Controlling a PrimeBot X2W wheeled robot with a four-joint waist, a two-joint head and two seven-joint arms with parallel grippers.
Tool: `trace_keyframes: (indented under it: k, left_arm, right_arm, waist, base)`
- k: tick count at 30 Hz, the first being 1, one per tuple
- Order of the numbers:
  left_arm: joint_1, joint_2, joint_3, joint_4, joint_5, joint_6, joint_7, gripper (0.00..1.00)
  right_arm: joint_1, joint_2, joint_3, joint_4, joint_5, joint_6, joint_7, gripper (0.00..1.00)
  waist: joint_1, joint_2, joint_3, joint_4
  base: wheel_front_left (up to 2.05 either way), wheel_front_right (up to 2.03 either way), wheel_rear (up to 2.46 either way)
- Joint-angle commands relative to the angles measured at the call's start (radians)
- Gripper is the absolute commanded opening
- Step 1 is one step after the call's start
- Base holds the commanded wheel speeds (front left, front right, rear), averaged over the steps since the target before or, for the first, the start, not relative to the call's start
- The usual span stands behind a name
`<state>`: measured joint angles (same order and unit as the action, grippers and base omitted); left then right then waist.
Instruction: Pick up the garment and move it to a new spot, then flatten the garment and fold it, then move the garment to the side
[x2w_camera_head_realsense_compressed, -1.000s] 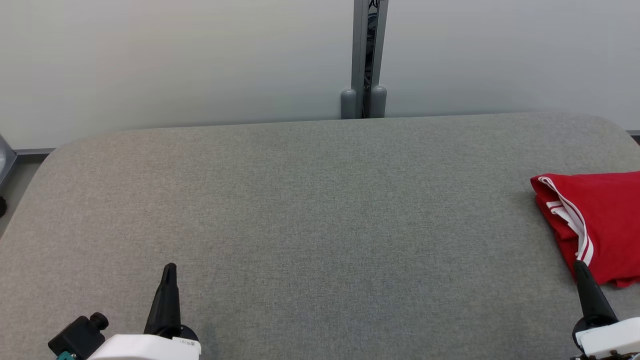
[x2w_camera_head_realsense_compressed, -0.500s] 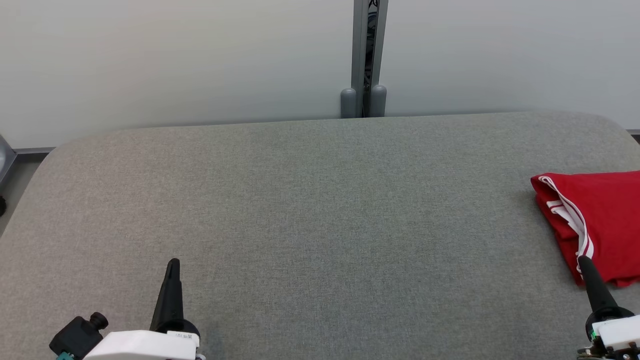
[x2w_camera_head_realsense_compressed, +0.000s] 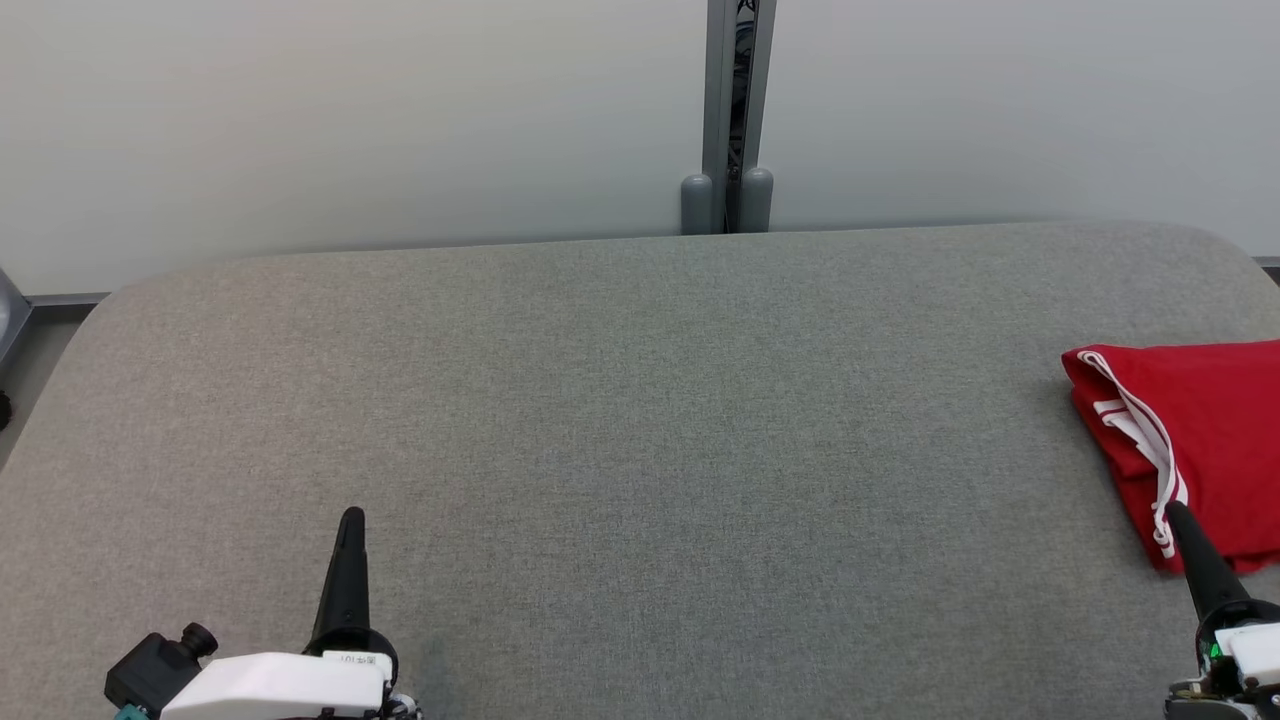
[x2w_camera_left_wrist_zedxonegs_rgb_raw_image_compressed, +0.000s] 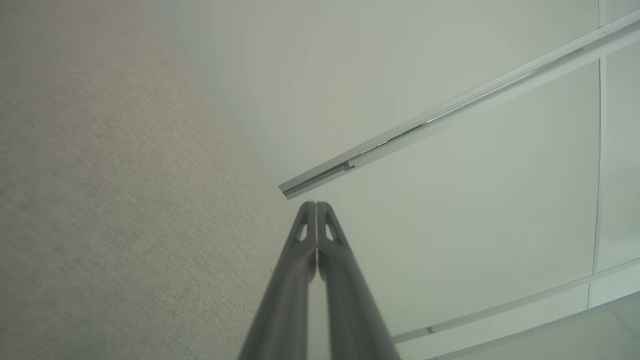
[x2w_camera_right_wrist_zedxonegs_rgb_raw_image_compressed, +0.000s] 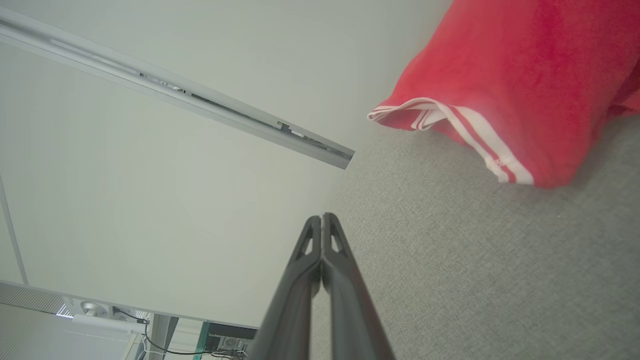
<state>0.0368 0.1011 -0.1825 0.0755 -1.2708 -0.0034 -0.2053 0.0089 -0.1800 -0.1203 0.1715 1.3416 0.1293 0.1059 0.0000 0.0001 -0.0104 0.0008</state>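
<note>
A: While both pairs are pressed shut, is anything held by the left jaws or right jaws?
B: Nothing is held. The folded red garment (x2w_camera_head_realsense_compressed: 1210, 420) is seen at the right edge of the desk (x2w_camera_head_realsense_compressed: 640, 400), near the right jaws.

Grey fabric table (x2w_camera_head_realsense_compressed: 620, 420) against a pale wall (x2w_camera_head_realsense_compressed: 350, 120)
At the top centre of the head view a grey metal post (x2w_camera_head_realsense_compressed: 740, 90) divides the wall, with two rounded grey caps (x2w_camera_head_realsense_compressed: 697, 205) at its foot, just behind the table's far edge.
</note>
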Motion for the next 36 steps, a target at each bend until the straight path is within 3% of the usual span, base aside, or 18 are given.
trace_keyframes:
  k: [1, 36]
  left_arm:
    - [-0.022, 0.001, 0.007, -0.012, -0.02, -0.007, 0.003, 0.0]
    - [-0.031, -0.038, 0.014, -0.035, -0.273, -0.044, 0.018, 0.0]
  right_arm:
    - [-0.02, -0.013, -0.005, -0.004, 0.025, 0.002, 0.009, 0.0]
    - [-0.051, -0.074, 0.0, 0.033, 0.386, 0.002, 0.064, 0.0]
  waist:
    - [0.0, -0.0001, 0.0, 0.0]
    - [0.0, -0.0001, 0.007, -0.001]
  base:
    - [0.0, 0.0, 0.0]
    - [0.0, 0.0, 0.0]
